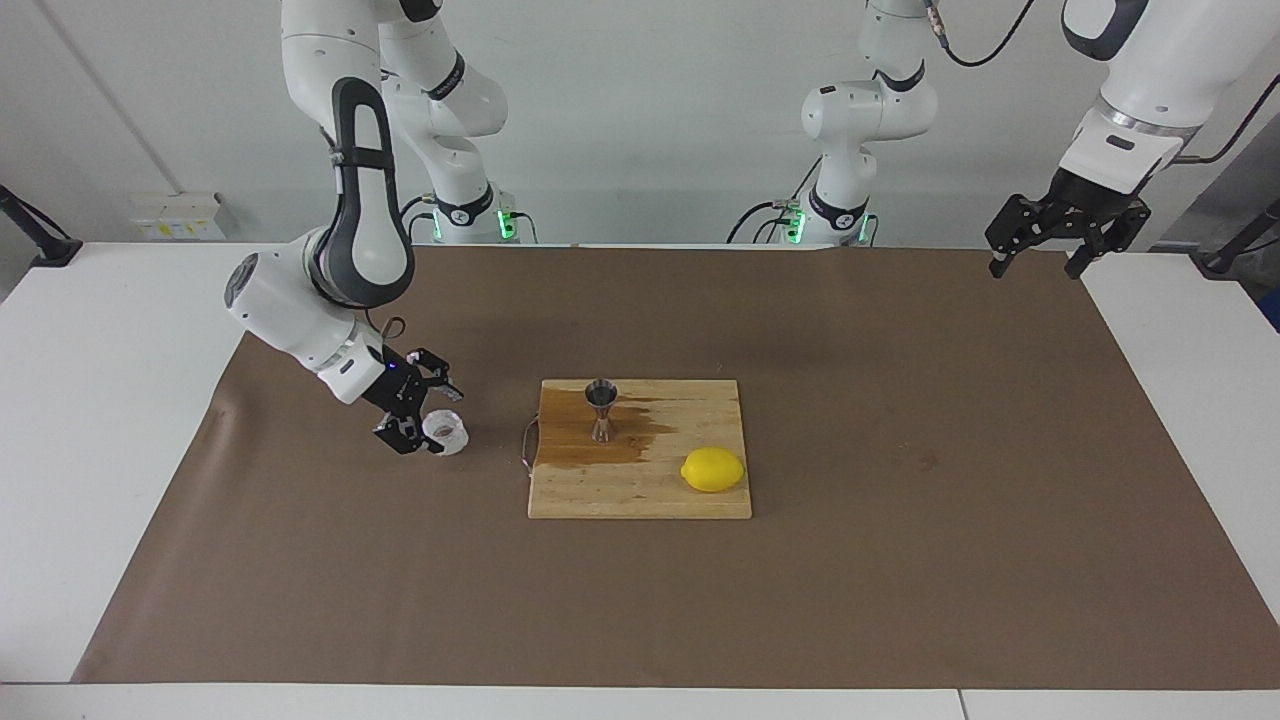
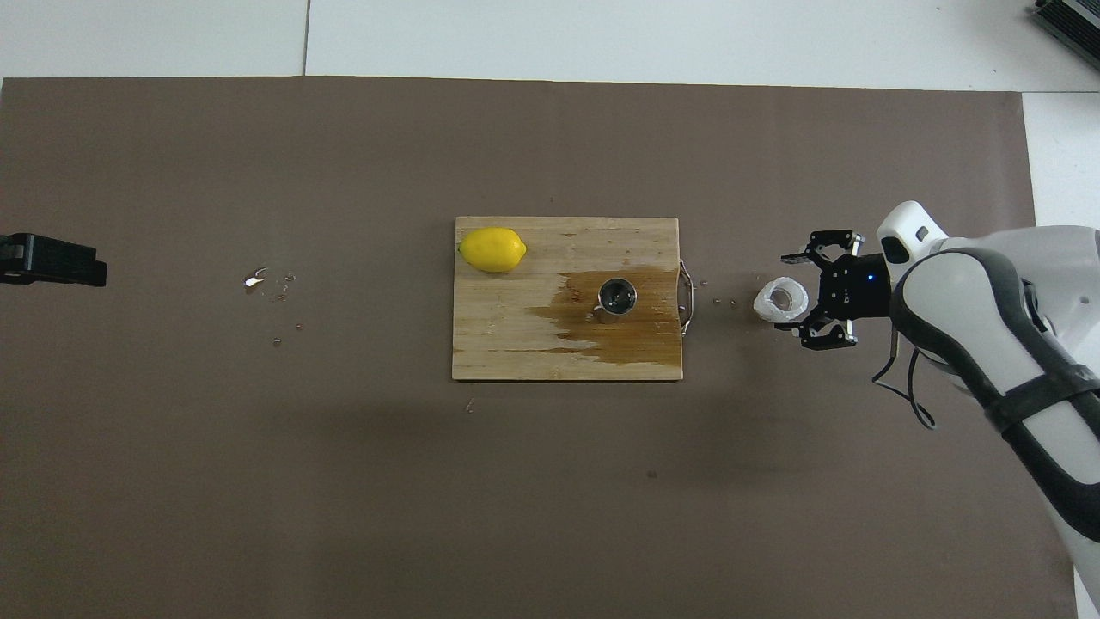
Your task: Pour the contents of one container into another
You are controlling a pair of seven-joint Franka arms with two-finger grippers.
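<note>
The right gripper [image 1: 424, 420] is low over the brown paper mat [image 1: 900, 560], toward the right arm's end of the table. Its two black fingers [image 2: 827, 243] are spread wide apart. Between them, and a little ahead of the fingertips, the small squat translucent white plastic cup [image 1: 445, 432] stands upright on the mat. In the overhead view one finger is right at the cup's wall, but there is a gap on the other side, so the cup is free. The cup's open mouth points up.

Beside the cup, toward the middle of the table, lies a rectangular light wooden cutting board [image 1: 640, 495] with a thin metal handle [image 2: 687, 297] at the end near the cup. On the board stands the small shiny silver hourglass-shaped metal jigger [image 1: 601, 409], upright, near the end with the handle. A dark wet stain [image 2: 636, 331] spreads on the wood around the jigger's foot. A yellow lemon [image 1: 713, 469] lies on the same board, at the corner farther from the robots and toward the left arm's end. Some small drops [image 2: 266, 279] lie on the mat toward the left arm's end.

The left gripper [image 1: 1038, 262] waits high over the mat's corner at the left arm's end, its fingers spread and holding nothing.
</note>
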